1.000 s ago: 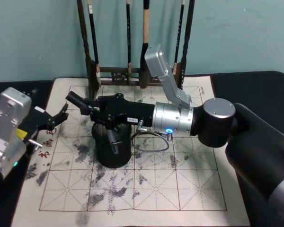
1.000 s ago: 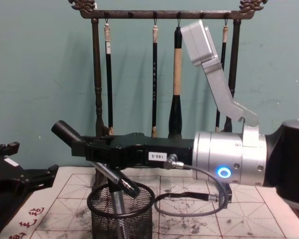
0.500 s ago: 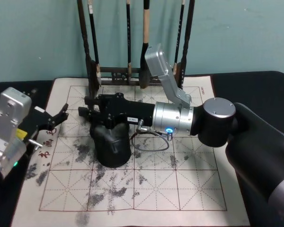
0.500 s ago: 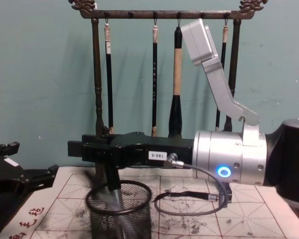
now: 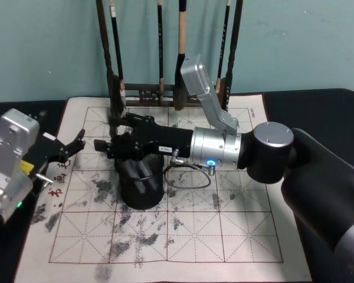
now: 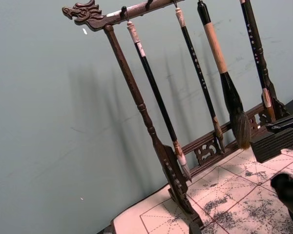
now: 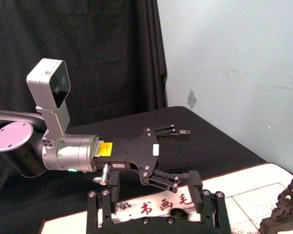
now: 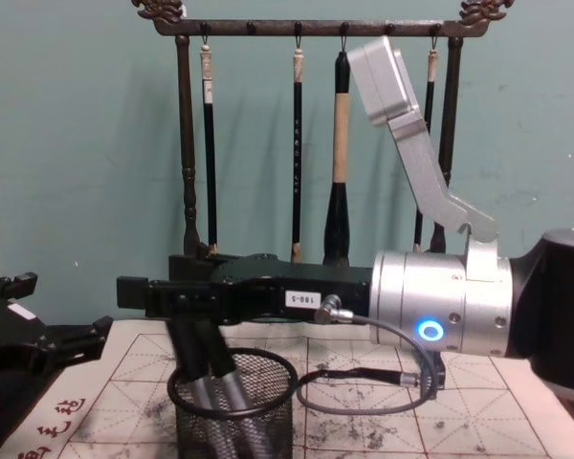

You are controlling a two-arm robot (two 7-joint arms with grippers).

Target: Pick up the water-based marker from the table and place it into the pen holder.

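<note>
The black mesh pen holder [image 5: 140, 186] [image 8: 231, 411] stands on the inked practice mat. Two dark-and-grey pen shafts [image 8: 195, 356] lean inside it, one of them the water-based marker; which one, I cannot tell. My right gripper [image 5: 107, 134] [image 8: 148, 274] hovers just above the holder's rim, open, with nothing between its fingers. In the right wrist view its fingers [image 7: 98, 204] stand wide apart. My left gripper [image 5: 72, 147] [image 7: 181, 158] rests open at the mat's left edge.
A tall dark wooden rack [image 5: 165, 88] [image 8: 316, 29] [image 6: 151, 131] hung with brushes stands close behind the holder. A grey cable [image 5: 189, 177] loops under my right wrist. The gridded mat [image 5: 194, 236] has free room in front and to the right.
My right gripper held the marker tilted above the holder, then opened. The marker dropped into the holder, and the fingers now stand apart above the rim. The left arm stayed still.
</note>
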